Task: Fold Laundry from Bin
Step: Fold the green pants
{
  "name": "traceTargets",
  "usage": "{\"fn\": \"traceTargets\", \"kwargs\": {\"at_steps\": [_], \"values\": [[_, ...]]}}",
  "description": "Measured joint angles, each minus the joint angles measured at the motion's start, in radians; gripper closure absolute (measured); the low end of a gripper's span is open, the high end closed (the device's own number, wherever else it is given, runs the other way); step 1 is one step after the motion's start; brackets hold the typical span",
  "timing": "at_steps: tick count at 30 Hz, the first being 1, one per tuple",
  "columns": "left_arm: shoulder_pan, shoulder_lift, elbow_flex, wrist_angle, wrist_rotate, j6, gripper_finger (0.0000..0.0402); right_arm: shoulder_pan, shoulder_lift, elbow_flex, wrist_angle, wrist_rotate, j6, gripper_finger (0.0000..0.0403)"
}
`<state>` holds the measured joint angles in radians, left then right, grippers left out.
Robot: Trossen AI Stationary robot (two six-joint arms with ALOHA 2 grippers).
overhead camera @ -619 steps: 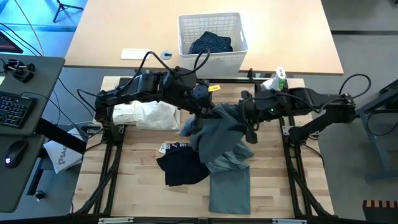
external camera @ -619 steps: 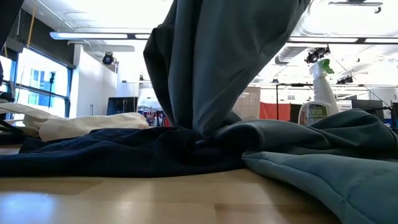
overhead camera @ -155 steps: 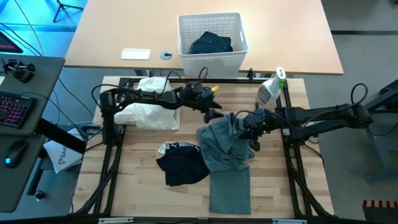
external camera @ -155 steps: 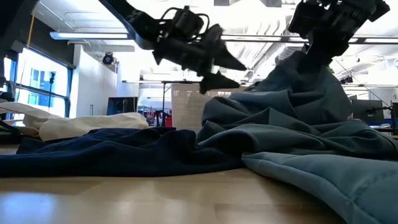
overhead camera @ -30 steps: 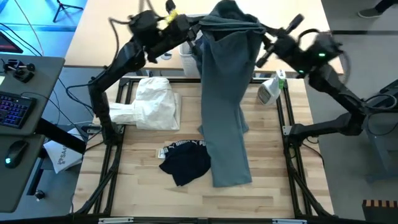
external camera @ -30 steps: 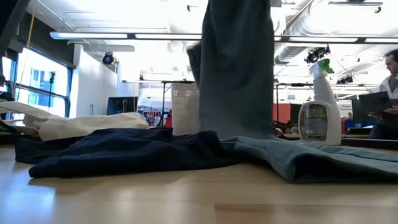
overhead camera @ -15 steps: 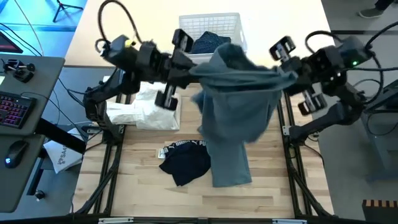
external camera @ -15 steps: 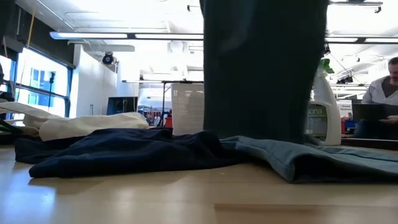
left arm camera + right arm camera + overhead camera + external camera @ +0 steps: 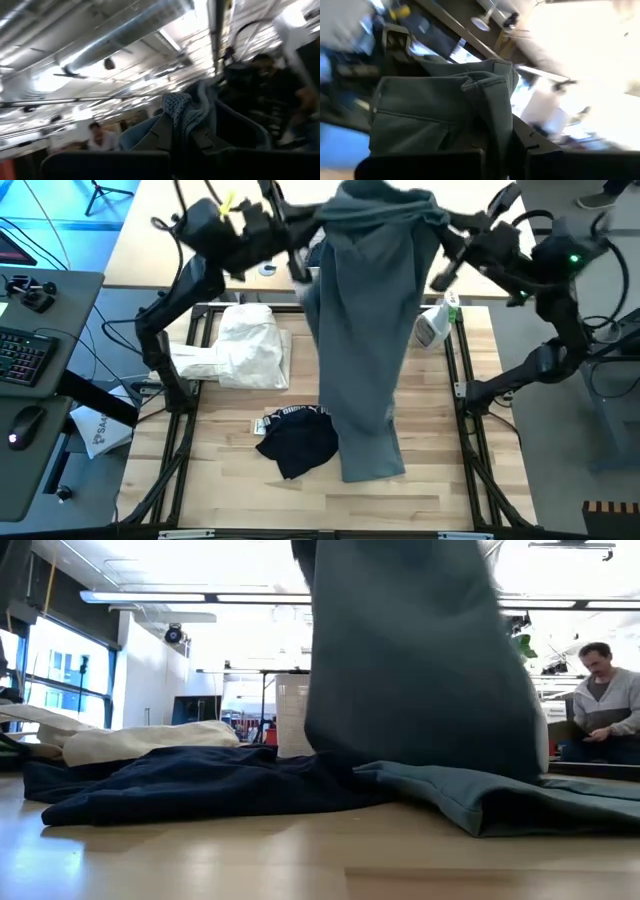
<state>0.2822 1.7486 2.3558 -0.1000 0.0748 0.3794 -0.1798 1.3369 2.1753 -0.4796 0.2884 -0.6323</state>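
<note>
One black piece reads "PUMA" in white.

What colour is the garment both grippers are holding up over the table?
Plain grey-green; the garment shows best in the high view, hanging between the left gripper and right gripper.

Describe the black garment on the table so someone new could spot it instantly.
On the wooden table, look just left of the long grey-green garment that both arms hold up by its top edge. The black piece lies crumpled flat beside its lower end. It alone is black with white Puma lettering; the white cloth lies farther back.
</note>
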Motion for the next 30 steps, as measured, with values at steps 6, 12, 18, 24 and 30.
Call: {"fn": "traceTargets", "kwargs": {"at_steps": [6,12,18,24,30], "values": [[0.154,0.040,-0.002,0.070,0.058,0.073,0.0401,-0.153,0.038,-0.016,0.050,0.016,-0.286,0.0386],[0.131,0.030,-0.001,-0.026,0.217,-0.058,0.0401,-0.161,0.033,-0.014,-0.165,-0.061,-0.156,0.0386],[0.052,0.012,0.002,-0.417,0.283,-0.086,0.0401,-0.167,0.016,-0.018,-0.603,-0.273,0.169,0.0395],[-0.041,0.034,-0.169,-0.719,0.276,-0.122,0.0401,-0.168,-0.021,-0.312,-0.714,-0.366,0.224,0.0398],[-0.132,0.022,-0.334,-0.706,0.300,-0.225,0.0401,-0.167,-0.131,-0.622,-0.648,-0.622,0.378,0.0398]]}}
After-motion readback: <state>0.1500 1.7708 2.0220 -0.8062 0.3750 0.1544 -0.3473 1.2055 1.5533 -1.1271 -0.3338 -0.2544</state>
